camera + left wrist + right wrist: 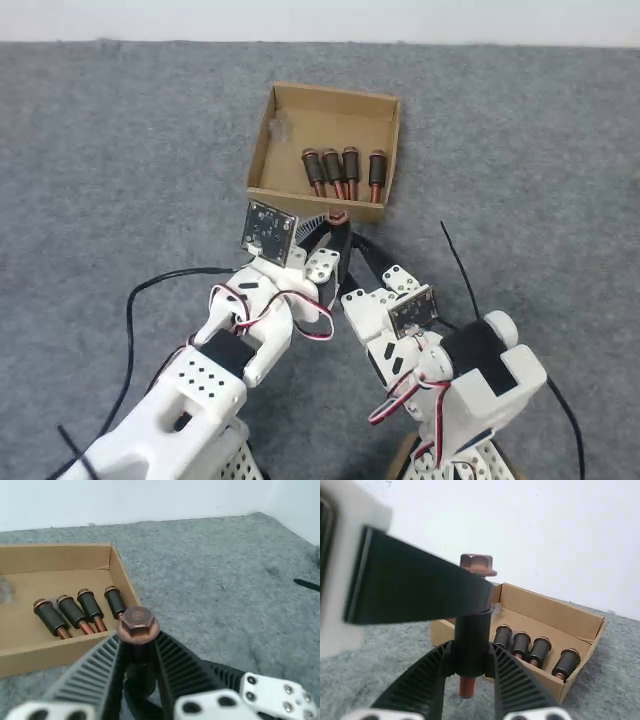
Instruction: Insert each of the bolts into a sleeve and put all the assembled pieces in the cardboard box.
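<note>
Just in front of the cardboard box [290, 202], both grippers clamp one upright black sleeve [470, 640] with a copper bolt [138, 624] through it: the left gripper [137, 642] pinches it just under the bolt head, the right gripper [470, 655] lower down (threaded tip poking out below). Four assembled pieces [343, 172] lie side by side inside the box, which stands on grey carpet [120, 150]

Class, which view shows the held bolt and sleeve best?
Right wrist view: the bolt shows head and threaded tip, with the sleeve between. Left wrist view gives mainly the hex head; high view, just a small head.
</note>
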